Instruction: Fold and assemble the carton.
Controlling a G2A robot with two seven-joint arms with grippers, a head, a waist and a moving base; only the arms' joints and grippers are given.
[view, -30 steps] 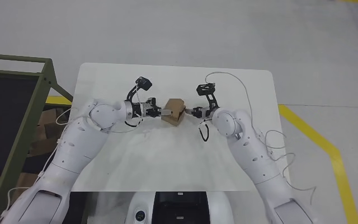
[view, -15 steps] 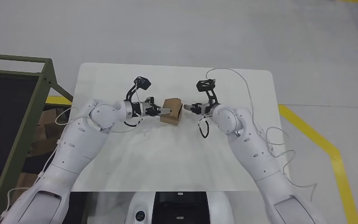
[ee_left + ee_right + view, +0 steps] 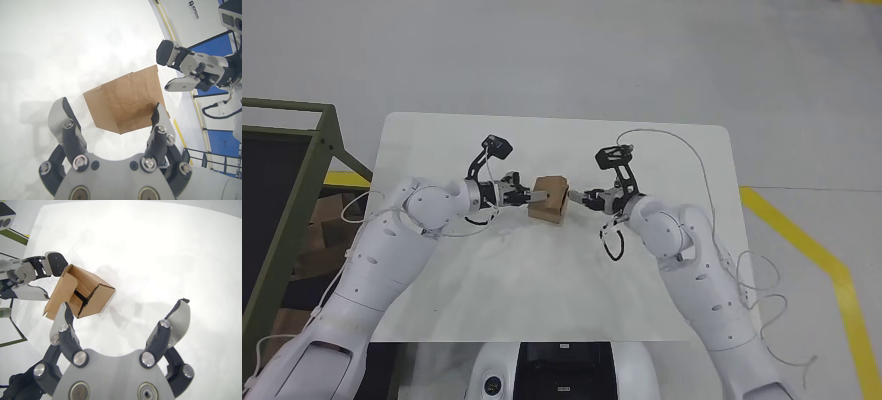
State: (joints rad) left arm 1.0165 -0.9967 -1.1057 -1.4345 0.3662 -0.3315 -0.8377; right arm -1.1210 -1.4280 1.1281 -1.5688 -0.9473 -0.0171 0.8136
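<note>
A small brown carton (image 3: pixel 549 198) lies partly folded on the white table (image 3: pixel 642 290), its open end with loose flaps (image 3: pixel 64 289) turned toward the right arm. My left gripper (image 3: pixel 525 195) is open at the carton's left side. The carton (image 3: pixel 124 102) lies between its spread fingers, and one fingertip (image 3: pixel 157 111) overlaps the edge. My right gripper (image 3: pixel 580 197) is open just right of the carton, with its fingers just short of the carton (image 3: pixel 94 296). The right gripper (image 3: pixel 166 73) also appears beyond the carton's far edge.
A green-framed cart (image 3: pixel 282 150) stands off the table's left side. Yellow floor tape (image 3: pixel 812 250) runs to the right. The table has open surface in front of and behind the carton.
The right arm's elbow has swung outward to the right while its gripper stayed by the carton. The carton has shifted slightly left. The left arm has barely moved.
</note>
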